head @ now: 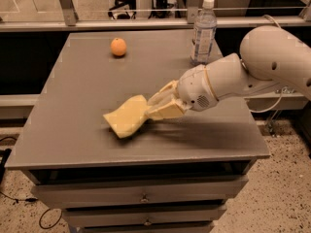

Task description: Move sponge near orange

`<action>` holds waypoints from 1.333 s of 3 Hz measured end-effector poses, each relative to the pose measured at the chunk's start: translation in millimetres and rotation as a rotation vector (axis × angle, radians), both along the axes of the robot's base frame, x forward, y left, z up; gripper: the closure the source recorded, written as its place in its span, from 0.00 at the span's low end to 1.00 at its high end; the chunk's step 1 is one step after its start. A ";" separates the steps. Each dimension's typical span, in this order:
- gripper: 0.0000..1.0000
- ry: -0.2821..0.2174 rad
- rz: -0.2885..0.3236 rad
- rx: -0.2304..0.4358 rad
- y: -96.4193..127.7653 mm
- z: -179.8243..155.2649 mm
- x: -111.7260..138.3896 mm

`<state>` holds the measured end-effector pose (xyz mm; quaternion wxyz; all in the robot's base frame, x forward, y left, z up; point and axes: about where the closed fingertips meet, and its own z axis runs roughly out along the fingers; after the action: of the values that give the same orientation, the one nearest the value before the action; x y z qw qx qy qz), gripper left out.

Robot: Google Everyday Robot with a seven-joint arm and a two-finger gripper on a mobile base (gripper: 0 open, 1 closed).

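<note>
Camera view — end effector (148,110) over table (82,91) clamps sponge (124,121), orange (118,46) well apart.

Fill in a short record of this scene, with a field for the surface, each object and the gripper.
surface: grey table
sponge: front middle of the table, right edge held by the gripper
gripper: shut on the sponge, reaching in from the right
orange: far left, well apart from the sponge
bottle: upright, far right

A clear water bottle (203,30) with a white cap stands upright near the grey bench's (77,106) far right edge, beyond the gripper (148,112) at mid-bench; drawers (143,198) sit beneath.
</note>
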<state>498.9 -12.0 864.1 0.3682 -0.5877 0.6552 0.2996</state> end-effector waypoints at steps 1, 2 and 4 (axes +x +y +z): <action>1.00 -0.069 -0.039 0.004 -1.3 11.1 29.4; 1.00 -0.155 -0.083 0.013 -3.3 31.8 73.4; 1.00 -0.257 -0.156 0.032 6.2 47.3 170.8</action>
<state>669.7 -5.9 911.4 0.4806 -0.5625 0.6415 0.2025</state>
